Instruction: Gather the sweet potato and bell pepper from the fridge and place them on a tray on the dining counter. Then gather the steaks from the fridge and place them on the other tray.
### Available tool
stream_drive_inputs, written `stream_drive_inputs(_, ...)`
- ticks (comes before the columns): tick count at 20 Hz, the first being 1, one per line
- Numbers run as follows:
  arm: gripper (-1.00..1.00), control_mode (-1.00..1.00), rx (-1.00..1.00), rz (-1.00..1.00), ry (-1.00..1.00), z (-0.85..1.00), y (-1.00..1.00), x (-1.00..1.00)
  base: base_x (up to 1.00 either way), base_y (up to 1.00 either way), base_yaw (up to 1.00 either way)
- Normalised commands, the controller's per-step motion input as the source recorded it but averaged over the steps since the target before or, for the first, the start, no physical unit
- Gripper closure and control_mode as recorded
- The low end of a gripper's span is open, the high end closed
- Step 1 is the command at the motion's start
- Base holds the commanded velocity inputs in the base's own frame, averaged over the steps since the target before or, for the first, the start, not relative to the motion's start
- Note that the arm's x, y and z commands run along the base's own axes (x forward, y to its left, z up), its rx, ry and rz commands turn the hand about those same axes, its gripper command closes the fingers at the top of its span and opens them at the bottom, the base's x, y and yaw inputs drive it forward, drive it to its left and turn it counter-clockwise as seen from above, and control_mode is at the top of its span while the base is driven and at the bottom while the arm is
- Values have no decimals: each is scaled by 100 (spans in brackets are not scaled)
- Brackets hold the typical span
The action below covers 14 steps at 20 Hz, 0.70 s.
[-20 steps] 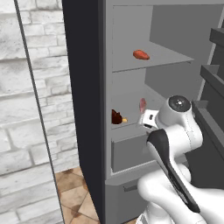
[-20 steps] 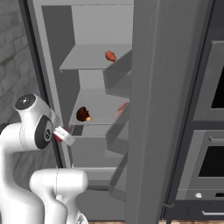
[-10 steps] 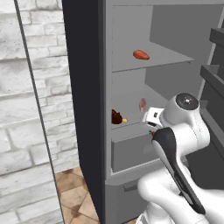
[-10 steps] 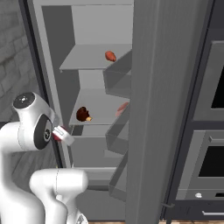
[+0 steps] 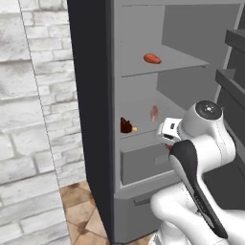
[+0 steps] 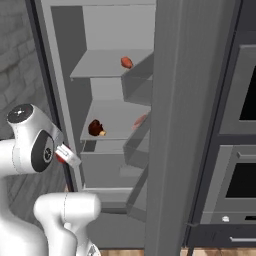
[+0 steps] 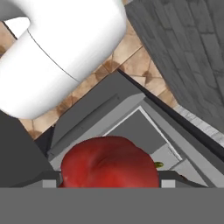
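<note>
Fridge (image 5: 139, 167), door open: orange-red item (image 5: 152, 58) on upper shelf, dark brown item (image 5: 126, 126) and pinkish item (image 5: 154, 113) on middle shelf. Bell pepper (image 7: 109, 162) sits between the gripper (image 7: 109, 181) fingers, clamped.

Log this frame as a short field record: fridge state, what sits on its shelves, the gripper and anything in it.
fridge: tall grey fridge, door open, grey shelves and drawer visible
upper shelf: one small orange-red oblong item
middle shelf: dark brown lump near the front, pinkish-red piece further back
gripper: gripper with jaws wide around the rounded bright red bell pepper, which sits between the fingertips in the hand view
arm: white arm in front of the drawer
floor: tan tiled floor below the fridge
</note>
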Motion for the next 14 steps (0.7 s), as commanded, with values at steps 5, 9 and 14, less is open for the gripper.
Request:
stream_drive_inputs(5,100,100,0,0,0,0,0,0,-13,37,-10)
stream_drive_inputs(9,100,100,0,0,0,0,0,0,-32,33,-21)
stream_drive_inputs(14,100,100,0,0,0,0,0,0,-61,7,-25)
